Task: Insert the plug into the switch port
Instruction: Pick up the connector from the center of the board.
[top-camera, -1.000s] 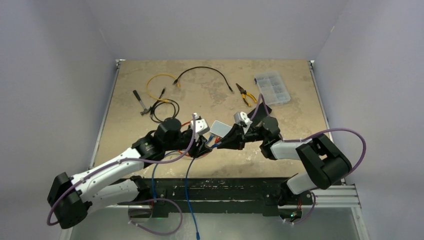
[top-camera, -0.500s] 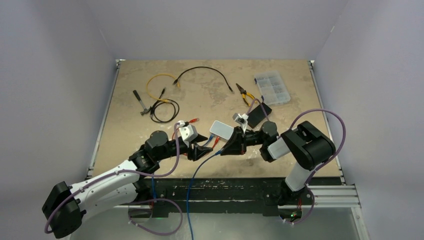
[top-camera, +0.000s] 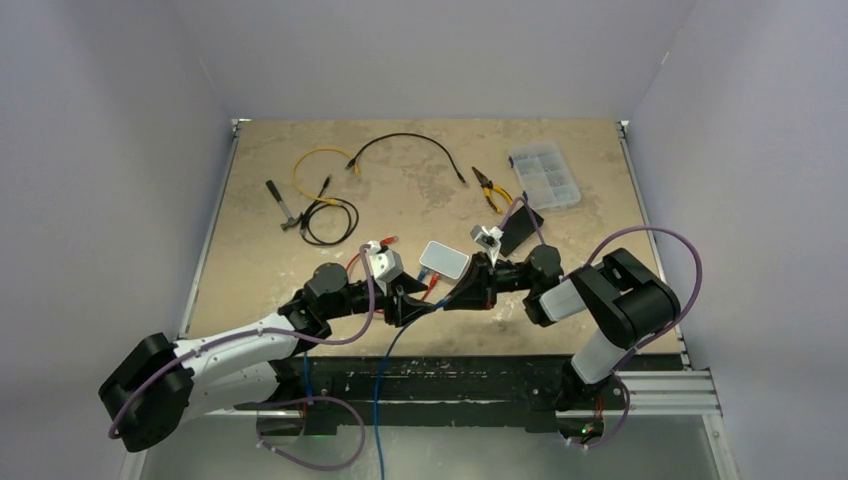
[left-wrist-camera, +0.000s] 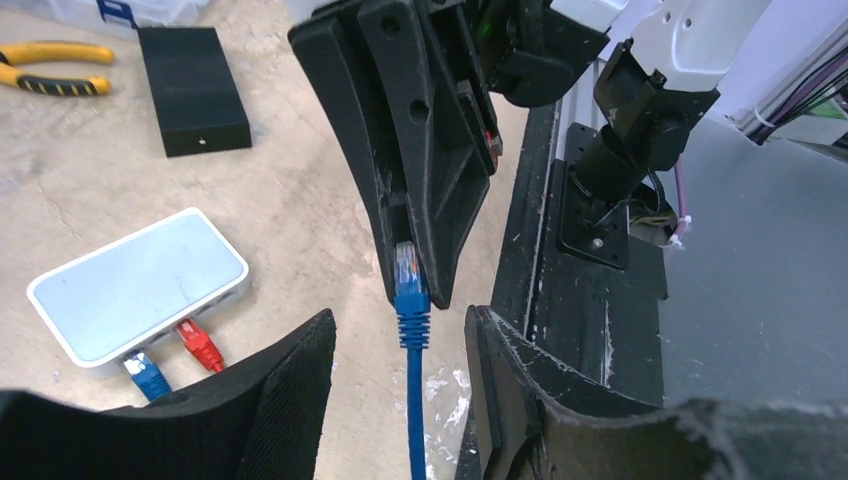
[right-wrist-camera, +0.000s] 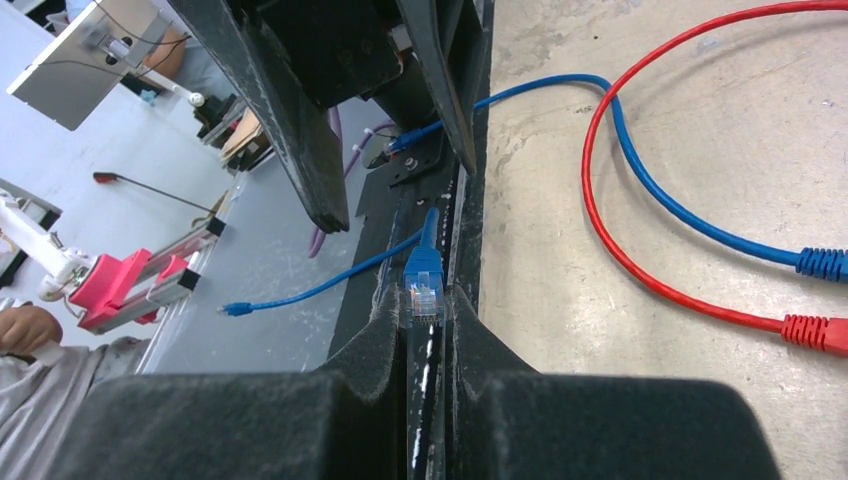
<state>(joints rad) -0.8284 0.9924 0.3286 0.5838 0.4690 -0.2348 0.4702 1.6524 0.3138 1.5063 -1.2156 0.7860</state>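
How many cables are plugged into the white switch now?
2: a blue plug and a red plug, side by side in one edge of the white rectangular switch. Other sides are hidden. The right gripper holds a loose blue plug.

A beige table (top-camera: 610, 235) is shown. At the far left are laid a yellow cable (top-camera: 318, 150), a hammer (top-camera: 282, 205) and a coiled black cable (top-camera: 305, 228). 1 black cable (top-camera: 405, 135) is laid far centre. Pliers (top-camera: 491, 190), a clear organiser (top-camera: 545, 176) and a black box (top-camera: 522, 232) are laid right. The white switch (top-camera: 445, 259) is set near centre.
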